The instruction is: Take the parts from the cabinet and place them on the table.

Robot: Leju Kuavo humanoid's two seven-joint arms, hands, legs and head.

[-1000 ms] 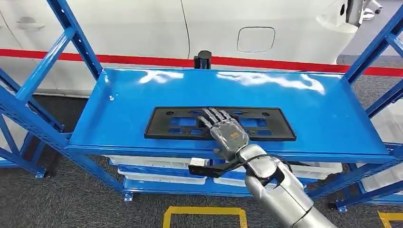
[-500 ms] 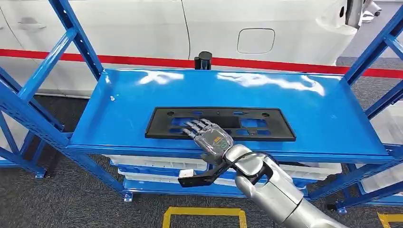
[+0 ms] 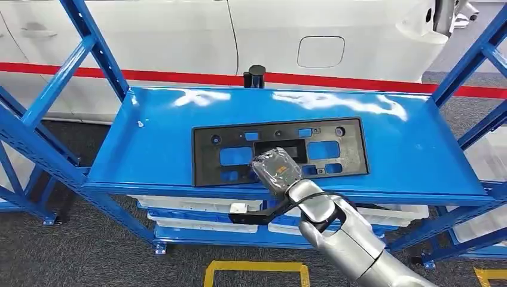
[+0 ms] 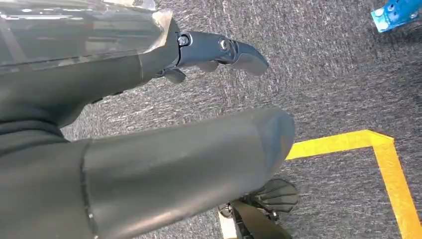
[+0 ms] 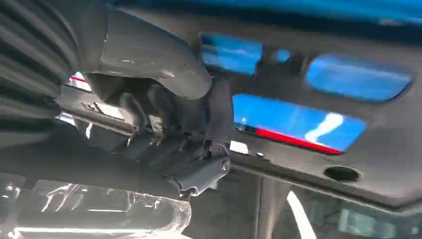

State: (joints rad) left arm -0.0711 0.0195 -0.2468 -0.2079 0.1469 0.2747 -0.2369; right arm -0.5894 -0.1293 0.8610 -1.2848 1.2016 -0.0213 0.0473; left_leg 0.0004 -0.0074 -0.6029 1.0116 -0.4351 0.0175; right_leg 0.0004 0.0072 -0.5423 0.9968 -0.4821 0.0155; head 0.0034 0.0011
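Head view: black plastic part (image 3: 278,151) tilted up off the blue shelf (image 3: 149,143), near edge gripped by right hand (image 3: 276,169). Left hand (image 4: 219,50) hangs over floor, fingers loose, holding nothing. Advice: lift level, clear the shelf lip before withdrawing

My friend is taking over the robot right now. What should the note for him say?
Right hand: grips the near edge of the black plastic panel, which is tilted up, far edge toward the back of the blue shelf.
Left hand: hangs over the grey floor, holding nothing; whether the fingers are spread is unclear.
Done: panel gripped and tipped up.
Left: lift it clear of the shelf and set it on the table.
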